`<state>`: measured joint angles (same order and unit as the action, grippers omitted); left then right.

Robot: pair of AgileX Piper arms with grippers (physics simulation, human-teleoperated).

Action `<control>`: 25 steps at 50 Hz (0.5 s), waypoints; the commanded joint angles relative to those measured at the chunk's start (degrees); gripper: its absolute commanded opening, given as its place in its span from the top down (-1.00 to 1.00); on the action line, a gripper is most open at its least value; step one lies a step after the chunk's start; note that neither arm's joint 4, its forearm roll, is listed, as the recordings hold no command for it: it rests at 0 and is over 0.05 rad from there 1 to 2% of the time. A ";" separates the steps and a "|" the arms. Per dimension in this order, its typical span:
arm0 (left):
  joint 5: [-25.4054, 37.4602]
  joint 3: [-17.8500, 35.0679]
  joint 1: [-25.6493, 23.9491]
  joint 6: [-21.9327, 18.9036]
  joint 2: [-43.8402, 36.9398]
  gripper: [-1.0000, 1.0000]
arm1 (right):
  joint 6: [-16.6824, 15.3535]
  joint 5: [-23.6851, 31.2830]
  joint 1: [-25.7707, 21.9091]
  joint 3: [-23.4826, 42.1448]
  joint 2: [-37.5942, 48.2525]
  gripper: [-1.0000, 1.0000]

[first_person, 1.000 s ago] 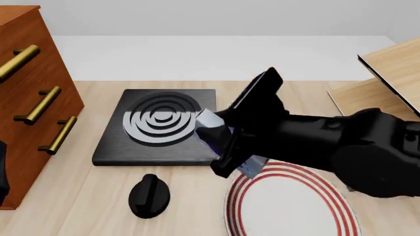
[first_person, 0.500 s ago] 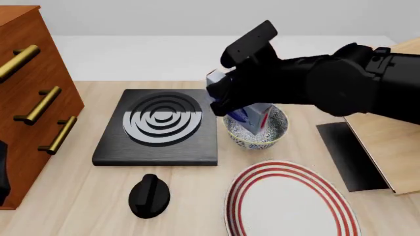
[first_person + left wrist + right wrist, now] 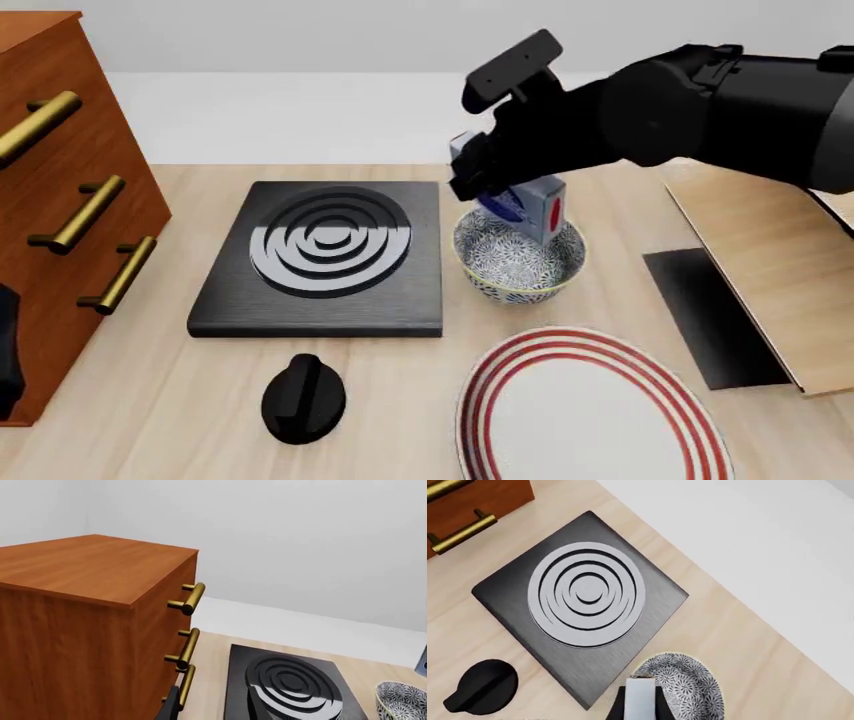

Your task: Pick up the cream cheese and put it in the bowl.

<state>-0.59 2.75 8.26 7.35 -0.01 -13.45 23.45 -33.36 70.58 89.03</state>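
My right gripper (image 3: pixel 497 190) is shut on the cream cheese (image 3: pixel 531 205), a pale grey-blue box with a blue oval and a red mark. It holds the box tilted, just above the bowl (image 3: pixel 521 262), with the box's lower end over the bowl's back rim. The bowl is blue-grey and floral and stands right of the stove plate. In the right wrist view the box (image 3: pixel 642 697) sits between the fingers, beside the bowl (image 3: pixel 684 682). The bowl's edge also shows in the left wrist view (image 3: pixel 403 702). The left gripper is partly in view.
A black stove plate (image 3: pixel 327 250) with grey rings lies left of the bowl, with a black knob (image 3: pixel 304 398) in front of it. A red-and-white striped plate (image 3: pixel 587 410) is at the front. A wooden drawer cabinet (image 3: pixel 67 200) stands at the left and a wooden board (image 3: pixel 774 260) at the right.
My right arm has carried the cream cheese up and back from near the striped plate's rim to just over the bowl. It rose a little in the last half second.
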 commanded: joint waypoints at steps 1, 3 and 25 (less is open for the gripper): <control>0.04 0.02 -0.26 -0.09 0.00 -1.00 | 0.75 2.67 2.30 2.94 2.80 1.00; -0.05 -0.10 -0.19 -0.10 0.00 -1.00 | 1.14 3.35 2.81 3.78 3.79 1.00; 0.10 0.06 -0.05 -0.47 0.00 -1.00 | 6.47 3.76 4.10 7.16 9.19 1.00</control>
<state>-0.56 2.76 8.20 7.14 -0.01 -9.73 27.29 -30.10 75.95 96.12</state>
